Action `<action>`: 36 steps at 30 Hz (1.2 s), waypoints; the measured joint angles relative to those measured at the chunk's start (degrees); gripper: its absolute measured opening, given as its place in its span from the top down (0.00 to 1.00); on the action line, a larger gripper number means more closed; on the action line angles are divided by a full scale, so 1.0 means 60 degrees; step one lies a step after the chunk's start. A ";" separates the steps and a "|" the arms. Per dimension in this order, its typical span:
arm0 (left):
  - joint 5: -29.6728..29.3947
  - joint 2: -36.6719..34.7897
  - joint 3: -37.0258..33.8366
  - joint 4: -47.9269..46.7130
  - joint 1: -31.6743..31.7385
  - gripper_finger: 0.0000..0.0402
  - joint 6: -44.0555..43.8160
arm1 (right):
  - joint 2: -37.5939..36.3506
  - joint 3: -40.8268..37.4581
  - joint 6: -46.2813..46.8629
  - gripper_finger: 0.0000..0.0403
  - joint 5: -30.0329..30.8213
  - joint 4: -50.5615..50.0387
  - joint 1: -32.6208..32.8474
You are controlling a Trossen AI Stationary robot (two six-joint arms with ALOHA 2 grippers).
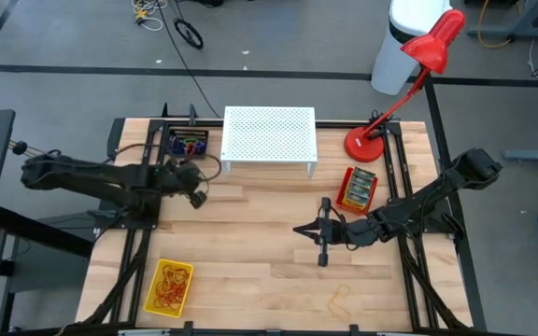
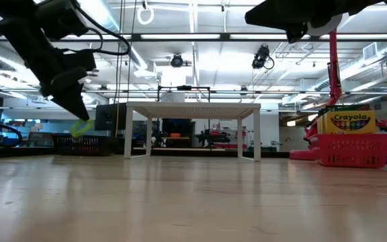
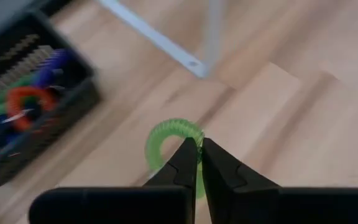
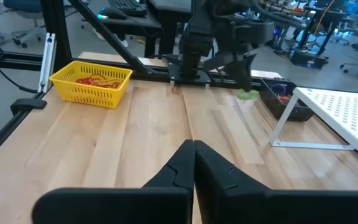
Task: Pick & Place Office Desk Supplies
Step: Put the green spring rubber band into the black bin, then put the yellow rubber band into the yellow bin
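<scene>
Evidently the left gripper [image 3: 198,155] pinched the green elastic loop [image 3: 166,142] just beside the black basket [image 3: 39,134], apparently to lift it; the right gripper [image 4: 193,154] waited clenched, empty.

A: We see a green coiled loop [image 3: 174,144] pinched betw. the dark left gripper [image 3: 199,157] fingers; black basket [image 3: 39,106] holds orange, blue, purple loops.

B: We also note a yellow basket [image 1: 169,287] w/ reddish-tan bands, a red basket [image 1: 356,189] w/ yellow-and-green crayon boxes [image 2: 350,123], a white dotted stand [image 1: 269,133], a red lamp [image 1: 409,79], a pale wood table [image 1: 250,252].
</scene>
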 joint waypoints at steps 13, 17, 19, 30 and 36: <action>-0.0090 -0.0209 0.0005 0.1440 0.5294 0.96 0.2632 | -0.0004 0.0000 0.0019 0.98 -0.0175 0.0210 0.0003; 0.1072 -0.0205 0.0011 0.2060 0.6473 0.93 0.3412 | -0.0004 0.0000 0.0018 0.99 -0.0175 0.0213 0.0003; 0.1345 -0.0205 0.0011 0.2037 0.6804 0.89 0.3653 | -0.0004 0.0000 0.0020 0.98 -0.0175 0.0209 0.0003; 0.1331 -0.0841 0.0011 0.2311 0.6439 0.71 0.3717 | -0.0004 0.0000 0.0118 0.99 -0.0612 0.0202 0.0014; 0.2589 -0.2624 -0.0493 0.3110 0.4135 0.90 0.3295 | -0.0004 0.0000 0.0336 0.97 -0.0313 0.0191 0.0014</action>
